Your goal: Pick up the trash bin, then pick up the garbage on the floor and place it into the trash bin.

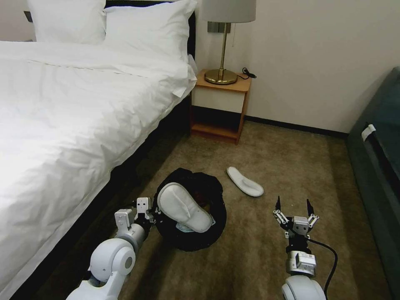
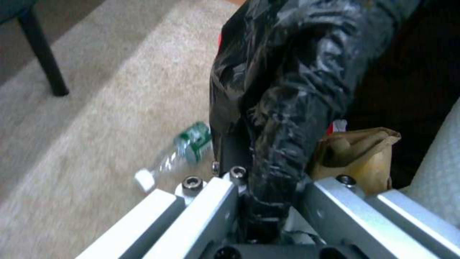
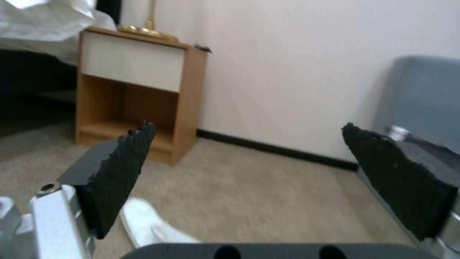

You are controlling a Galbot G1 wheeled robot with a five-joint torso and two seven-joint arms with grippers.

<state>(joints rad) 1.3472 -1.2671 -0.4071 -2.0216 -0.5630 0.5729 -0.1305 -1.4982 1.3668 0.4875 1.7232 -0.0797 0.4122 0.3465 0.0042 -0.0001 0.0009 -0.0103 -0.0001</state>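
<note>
The left gripper (image 1: 151, 211) has its fingers clamped on the rim of the trash bin (image 1: 208, 233), pinching the crinkled black liner along with the edge, and in the left wrist view you can see the glossy plastic bunched tight between the two metal fingers (image 2: 330, 194). It carries the bin low, just off the carpet (image 1: 266, 250) by the look of it, close beside the bed (image 1: 62, 125) and with the mouth tipped up toward the robot, which I take to be so the other arm can drop things in from above. One white slipper (image 1: 183, 207) already lies across the opening, half in and half riding on the rim, and a brown paper bag (image 2: 359, 154) sits inside against the liner. The second slipper (image 1: 245, 181) is flat on the carpet just beyond the bin, between it and the nightstand (image 1: 221, 106). The right gripper (image 1: 295, 209) hovers over bare carpet, well apart from the bin, fingers spread wide and holding nothing (ready for the next pickup, I'd guess), and its camera catches that slipper's tip near its own finger pad (image 3: 122, 172). A small green-labelled bottle (image 2: 184, 149) lies on the carpet beside the bin, so the job is not done.
</note>
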